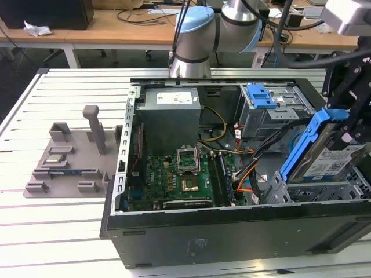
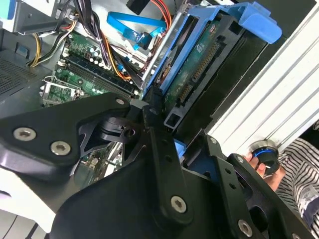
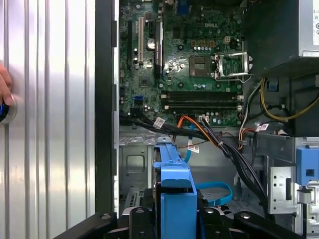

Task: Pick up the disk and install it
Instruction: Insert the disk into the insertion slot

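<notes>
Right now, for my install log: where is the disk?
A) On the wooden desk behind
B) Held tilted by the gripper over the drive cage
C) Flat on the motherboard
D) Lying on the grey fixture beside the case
B: in the exterior view the disk leans steeply in the gripper, its lower end at the drive cage inside the computer case, not yet seated.

Disk (image 1: 336, 156): flat silver-grey metal box, white-and-blue sticker on face, blue plastic rails on sides. Up in air, standing on edge, tilted, not lying flat. Lower end just above grey metal cage (image 1: 324, 188) in corner of open computer case (image 1: 232, 234), exterior view's right. Second wrist view: disk (image 2: 197, 69) shows green board side.
</notes>
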You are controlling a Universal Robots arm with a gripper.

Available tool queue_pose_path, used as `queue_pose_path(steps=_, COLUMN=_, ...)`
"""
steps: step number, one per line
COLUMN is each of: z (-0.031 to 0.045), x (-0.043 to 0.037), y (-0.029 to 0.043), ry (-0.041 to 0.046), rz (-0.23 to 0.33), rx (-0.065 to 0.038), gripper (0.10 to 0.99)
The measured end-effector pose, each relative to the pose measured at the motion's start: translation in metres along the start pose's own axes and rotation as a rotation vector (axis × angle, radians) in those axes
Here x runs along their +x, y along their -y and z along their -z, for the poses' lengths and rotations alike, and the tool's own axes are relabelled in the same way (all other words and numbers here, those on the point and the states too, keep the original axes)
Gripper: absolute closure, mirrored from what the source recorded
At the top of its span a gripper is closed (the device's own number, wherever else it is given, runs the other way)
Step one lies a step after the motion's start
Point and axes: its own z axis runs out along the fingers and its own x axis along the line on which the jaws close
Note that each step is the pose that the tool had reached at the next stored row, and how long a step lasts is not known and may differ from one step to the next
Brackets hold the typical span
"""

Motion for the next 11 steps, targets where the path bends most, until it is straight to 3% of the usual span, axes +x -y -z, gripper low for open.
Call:
queue_pose_path(steps=9, z=-0.02, x=0.0006, y=0.0004, ry=0.0001, rz=0.0, rx=-0.001, gripper=0.722)
queue_pose_path(steps=11, z=-0.0274, x=0.0008, y=0.0005, ry=0.0, rz=0.0, rx=-0.001, gripper=0.722)
